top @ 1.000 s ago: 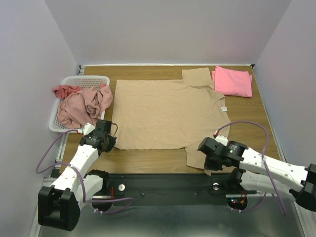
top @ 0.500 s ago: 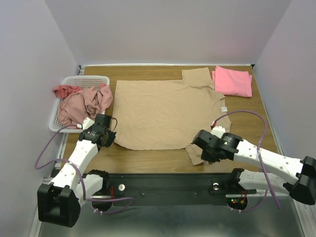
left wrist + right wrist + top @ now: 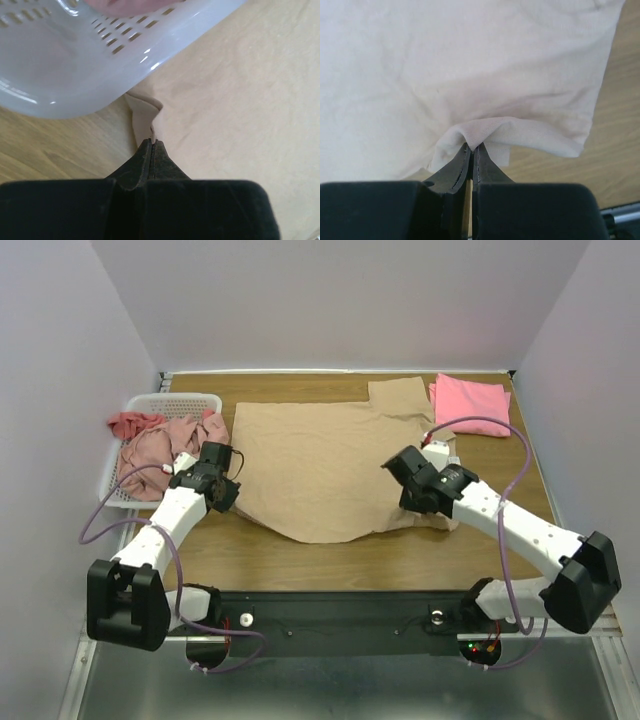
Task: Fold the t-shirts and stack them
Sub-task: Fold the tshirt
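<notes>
Axis: large tan cloth t-shirt (image 3: 330, 450) is lying on the wooden counter (image 3: 300, 562), length running 9-to-3 o'clock. Left claw (image 3: 152, 143) and right claw (image 3: 472, 146) are each pinching its 6 o'clock edge, closed tight on cloth. The body is spreading toward 12, so the fold is probably going there.

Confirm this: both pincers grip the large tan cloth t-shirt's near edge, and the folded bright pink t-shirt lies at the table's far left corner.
Wrong corner: the top external view shows the folded bright pink t-shirt at the far right corner. The rest stands.
</notes>
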Robot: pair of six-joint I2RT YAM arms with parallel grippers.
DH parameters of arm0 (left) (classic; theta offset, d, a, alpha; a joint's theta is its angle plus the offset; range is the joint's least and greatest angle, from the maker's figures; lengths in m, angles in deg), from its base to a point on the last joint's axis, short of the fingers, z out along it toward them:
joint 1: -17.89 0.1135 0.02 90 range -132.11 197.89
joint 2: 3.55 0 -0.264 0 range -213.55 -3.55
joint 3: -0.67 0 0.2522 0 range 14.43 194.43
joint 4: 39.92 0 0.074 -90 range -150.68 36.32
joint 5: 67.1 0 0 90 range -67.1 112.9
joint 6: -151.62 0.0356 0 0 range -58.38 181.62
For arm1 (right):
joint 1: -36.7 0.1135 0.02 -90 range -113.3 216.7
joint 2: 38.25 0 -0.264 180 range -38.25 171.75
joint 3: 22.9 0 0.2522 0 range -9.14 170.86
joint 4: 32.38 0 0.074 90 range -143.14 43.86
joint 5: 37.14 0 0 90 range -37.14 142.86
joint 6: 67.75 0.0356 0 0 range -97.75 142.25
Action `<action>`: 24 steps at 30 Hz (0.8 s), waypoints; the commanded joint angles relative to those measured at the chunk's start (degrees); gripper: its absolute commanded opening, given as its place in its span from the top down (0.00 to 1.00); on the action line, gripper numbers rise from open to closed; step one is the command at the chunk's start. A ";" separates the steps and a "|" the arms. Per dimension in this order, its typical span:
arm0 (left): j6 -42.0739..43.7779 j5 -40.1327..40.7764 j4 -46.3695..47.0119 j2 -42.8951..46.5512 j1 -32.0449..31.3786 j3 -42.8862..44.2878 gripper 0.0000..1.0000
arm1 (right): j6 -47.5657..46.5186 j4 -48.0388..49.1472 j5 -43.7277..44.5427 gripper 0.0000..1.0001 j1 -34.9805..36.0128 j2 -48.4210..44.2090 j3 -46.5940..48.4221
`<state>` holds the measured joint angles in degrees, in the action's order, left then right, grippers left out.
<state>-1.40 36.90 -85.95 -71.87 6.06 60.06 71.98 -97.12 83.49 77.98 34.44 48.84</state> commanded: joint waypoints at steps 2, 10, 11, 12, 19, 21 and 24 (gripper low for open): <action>0.01 3.31 0.72 -2.61 0.32 5.52 1.00 | -9.30 8.88 0.66 0.99 -5.32 4.39 5.74; -1.05 5.95 0.10 -9.11 1.20 10.97 1.00 | -15.81 12.83 -1.36 0.99 -12.00 10.37 11.98; -1.13 6.13 0.10 -9.55 1.55 11.24 1.00 | -16.68 13.10 -1.63 0.99 -12.53 11.15 12.33; -1.31 6.30 0.10 -9.82 1.64 11.50 1.00 | -17.12 13.27 -1.89 0.99 -13.06 11.51 12.77; -0.96 8.76 0.02 -12.62 2.43 15.36 1.00 | -19.85 14.59 -3.56 0.99 -15.26 14.06 15.15; -1.05 9.29 -0.16 -13.51 2.43 16.68 1.00 | -20.03 14.77 -3.65 0.99 -15.70 14.41 15.41; -0.52 8.77 0.63 -15.27 2.87 17.21 1.00 | -20.90 15.38 -4.09 0.99 -16.75 15.47 16.29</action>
<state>-2.19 43.09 -85.03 -86.10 8.40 75.03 53.01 -84.95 79.60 62.46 49.39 61.63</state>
